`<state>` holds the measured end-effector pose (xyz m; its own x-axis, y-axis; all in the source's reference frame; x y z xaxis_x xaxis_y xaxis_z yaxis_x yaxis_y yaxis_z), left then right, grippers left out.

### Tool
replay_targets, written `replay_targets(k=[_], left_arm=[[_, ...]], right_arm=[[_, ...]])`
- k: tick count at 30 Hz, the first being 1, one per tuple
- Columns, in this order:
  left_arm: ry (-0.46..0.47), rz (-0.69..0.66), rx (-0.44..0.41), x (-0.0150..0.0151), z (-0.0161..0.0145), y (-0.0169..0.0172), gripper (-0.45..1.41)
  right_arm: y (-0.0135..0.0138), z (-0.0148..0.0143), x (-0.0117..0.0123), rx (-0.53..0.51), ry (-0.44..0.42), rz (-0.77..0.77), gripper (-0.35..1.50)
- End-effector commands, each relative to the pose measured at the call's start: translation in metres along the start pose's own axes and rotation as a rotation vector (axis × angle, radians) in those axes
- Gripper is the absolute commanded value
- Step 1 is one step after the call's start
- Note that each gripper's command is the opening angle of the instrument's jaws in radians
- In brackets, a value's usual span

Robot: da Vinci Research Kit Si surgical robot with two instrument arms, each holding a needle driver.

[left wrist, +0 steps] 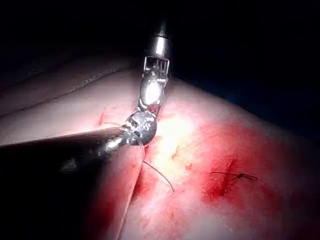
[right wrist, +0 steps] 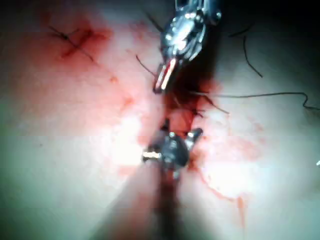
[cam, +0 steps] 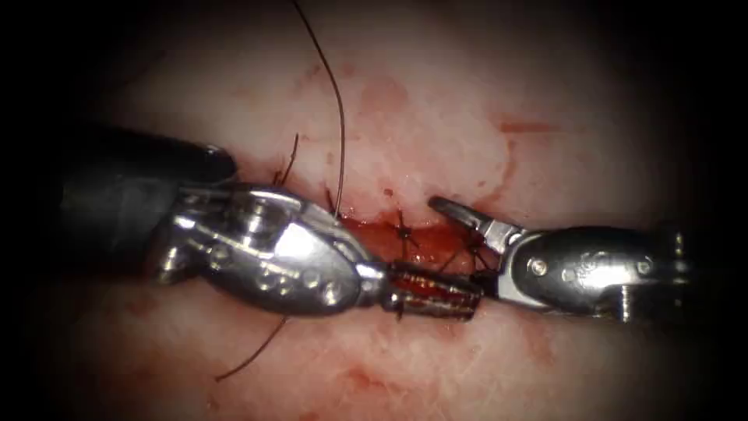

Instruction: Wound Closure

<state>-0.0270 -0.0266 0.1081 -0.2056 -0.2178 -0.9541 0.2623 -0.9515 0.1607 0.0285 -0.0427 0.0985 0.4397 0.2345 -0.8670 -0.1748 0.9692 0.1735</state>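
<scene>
The cut (cam: 389,234) runs across the tissue (cam: 436,109) and is wet with red fluid. My left tool (cam: 432,290) comes in from the left and lies along the cut's near edge, jaws shut and stained red; I cannot tell whether thread is between them. My right tool (cam: 460,245) faces it from the right, jaws open and empty, one jaw raised over a knotted stitch (cam: 472,242). Another stitch (cam: 403,230) crosses the cut. A long thread (cam: 340,117) runs from the far side down to the cut beside the left tool. I see no needle.
A cut thread end sticks out above (cam: 290,160) the left tool's wrist, and thread shows below it. A separate stitch (left wrist: 235,176) sits in a red patch farther along the tissue. Loose thread (right wrist: 260,95) lies across the tissue beyond the right tool's open jaws (right wrist: 172,144).
</scene>
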Motion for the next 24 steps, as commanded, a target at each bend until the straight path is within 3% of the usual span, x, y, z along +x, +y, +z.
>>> replay_targets(k=[1,9,10,13,20,24], left_arm=[[0.0,-0.002,-0.006,-0.0002,0.0001,0.0,-0.45],[-0.009,-0.023,-0.046,0.0008,-0.0044,-0.001,-0.45],[0.034,-0.045,-0.08,0.0011,-0.0062,-0.0011,-0.45],[0.033,-0.055,-0.101,0.0009,-0.0102,-0.0017,-0.45],[-0.07,-0.068,-0.077,-0.0027,-0.0167,-0.0028,-0.45],[-0.126,-0.084,-0.053,-0.006,-0.0171,-0.0027,-0.45]], right_arm=[[0.0003,-0.0009,-0.0003,-0.001,0.0,0.003,1.37],[0.0025,-0.004,-0.0014,-0.064,-0.023,0.027,1.35],[0.0027,-0.004,-0.0021,-0.072,-0.026,0.026,1.35],[0.0029,-0.004,-0.003,-0.074,-0.025,0.032,1.35],[0.0028,-0.004,-0.0035,-0.073,-0.028,0.039,1.33],[0.003,-0.004,-0.0038,-0.077,-0.029,0.05,1.33]])
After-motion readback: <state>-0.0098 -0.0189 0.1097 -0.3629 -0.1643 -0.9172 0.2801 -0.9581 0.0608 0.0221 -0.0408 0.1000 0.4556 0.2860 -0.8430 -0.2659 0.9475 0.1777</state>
